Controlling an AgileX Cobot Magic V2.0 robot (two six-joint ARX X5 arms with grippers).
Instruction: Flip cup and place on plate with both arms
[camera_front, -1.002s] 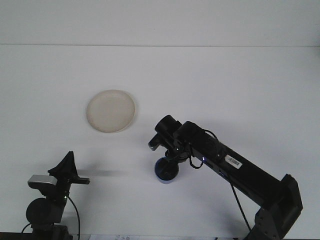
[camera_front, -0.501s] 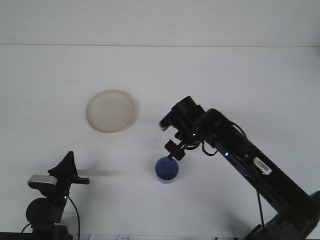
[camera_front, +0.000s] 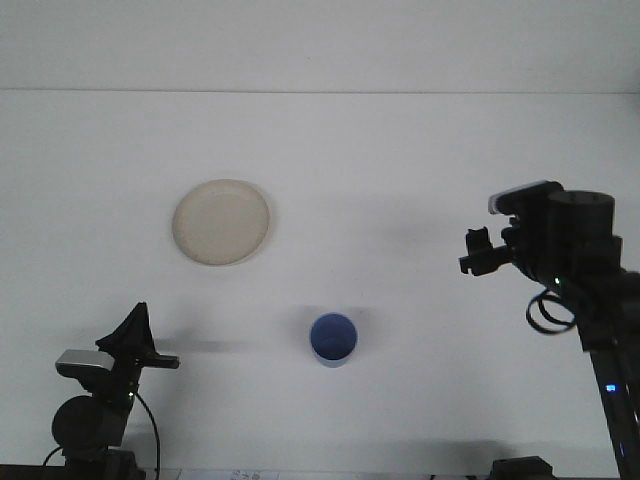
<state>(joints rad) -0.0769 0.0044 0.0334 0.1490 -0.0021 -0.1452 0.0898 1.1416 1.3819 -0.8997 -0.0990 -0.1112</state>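
Observation:
The blue cup (camera_front: 333, 340) stands upright on the white table, mouth up, with nothing touching it. A cream plate (camera_front: 221, 221) lies up and to its left, empty. My right gripper (camera_front: 474, 254) hangs in the air far to the right of the cup, open and holding nothing. Low at the front left corner sits my left gripper (camera_front: 143, 338), well away from both cup and plate.
The white table (camera_front: 400, 160) ends at a pale wall behind. The right arm (camera_front: 590, 300) rises along the right edge of the view. The left arm's base (camera_front: 88, 420) fills the bottom left corner.
The right gripper has let go of the cup, leaving it upright, and the arm has swung up and far to the right. The left arm has not moved.

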